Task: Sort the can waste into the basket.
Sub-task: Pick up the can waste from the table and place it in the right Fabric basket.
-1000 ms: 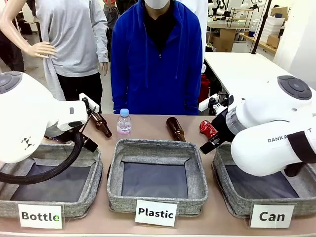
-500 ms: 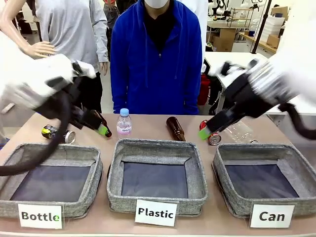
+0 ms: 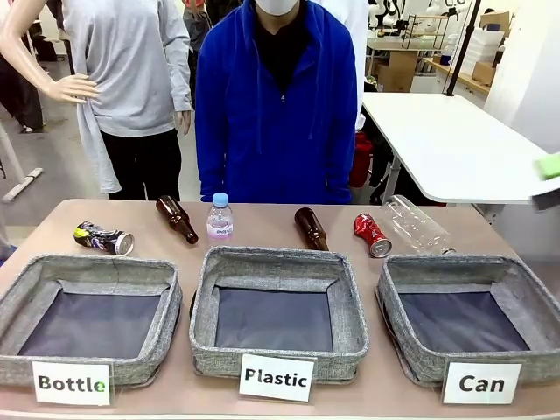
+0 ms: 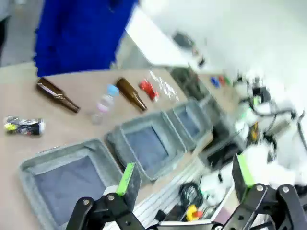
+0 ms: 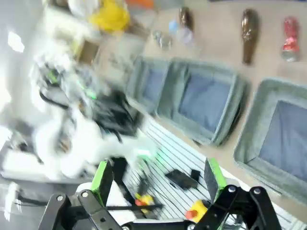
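Red can [image 3: 371,234] lies between brown bottle [image 3: 311,227] and clear bottle [image 3: 418,226], perhaps touching neither.

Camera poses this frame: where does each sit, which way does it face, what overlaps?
Front: robot's side, facing the blue-jacketed person across three grey woven-fabric baskets; a green finger pad at right edge.
Left wrist: high up, angled down over the table; open left gripper below.
Right wrist: high up, looking down on the baskets; open right gripper below.
Shared: the crushed red metal can.

The crushed red metal can [image 3: 371,234] at one o'clock and black metal can [image 3: 103,237] at ten o'clock look glossy. The square grey "Can" basket [image 3: 398,325] is rough woven cloth.
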`<state>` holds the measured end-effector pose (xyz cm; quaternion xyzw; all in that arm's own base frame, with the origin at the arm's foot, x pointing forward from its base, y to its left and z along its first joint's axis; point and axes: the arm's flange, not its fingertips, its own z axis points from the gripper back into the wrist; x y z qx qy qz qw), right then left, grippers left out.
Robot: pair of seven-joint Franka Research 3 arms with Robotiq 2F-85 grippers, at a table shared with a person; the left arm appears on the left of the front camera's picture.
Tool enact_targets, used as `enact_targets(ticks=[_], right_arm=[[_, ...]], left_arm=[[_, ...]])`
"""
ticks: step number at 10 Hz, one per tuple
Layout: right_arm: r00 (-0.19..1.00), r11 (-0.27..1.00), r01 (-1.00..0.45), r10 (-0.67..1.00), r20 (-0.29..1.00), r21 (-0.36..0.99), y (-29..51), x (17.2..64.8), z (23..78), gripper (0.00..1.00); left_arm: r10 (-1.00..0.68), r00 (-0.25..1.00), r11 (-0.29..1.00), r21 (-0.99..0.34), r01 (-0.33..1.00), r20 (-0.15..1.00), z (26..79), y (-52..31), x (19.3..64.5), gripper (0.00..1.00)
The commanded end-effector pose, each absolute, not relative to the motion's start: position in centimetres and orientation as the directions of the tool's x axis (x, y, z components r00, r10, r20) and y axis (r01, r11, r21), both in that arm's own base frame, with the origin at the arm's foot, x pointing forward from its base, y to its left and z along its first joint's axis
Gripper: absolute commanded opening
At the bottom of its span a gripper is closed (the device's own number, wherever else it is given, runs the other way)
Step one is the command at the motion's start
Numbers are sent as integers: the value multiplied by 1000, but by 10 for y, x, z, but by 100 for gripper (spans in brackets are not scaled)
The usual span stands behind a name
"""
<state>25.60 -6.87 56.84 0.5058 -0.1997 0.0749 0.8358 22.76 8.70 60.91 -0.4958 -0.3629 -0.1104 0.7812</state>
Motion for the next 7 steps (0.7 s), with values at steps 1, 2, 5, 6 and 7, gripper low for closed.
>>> enact_targets(ticks=[1, 2, 5, 6, 7], right_arm=[[850, 307, -259, -377, 366, 916, -128, 261, 530, 100], [810, 239, -231, -489, 323, 943, -152, 258, 515, 100], [694, 205, -117, -683, 228, 972, -188, 254, 482, 100], [771, 197, -120, -600, 216, 973, -211, 249, 506, 100], [771, 197, -120, -600, 216, 973, -211, 249, 506, 100]], left_arm=[[420, 671, 470, -779, 416, 611, 470, 112, 185, 100], [487, 669, 471, -814, 340, 561, 443, 125, 193, 100], [591, 670, 494, -858, 141, 450, 380, 138, 199, 100], [547, 685, 520, -837, 173, 481, 386, 123, 206, 100], [593, 662, 468, -865, 180, 458, 453, 265, 213, 100]])
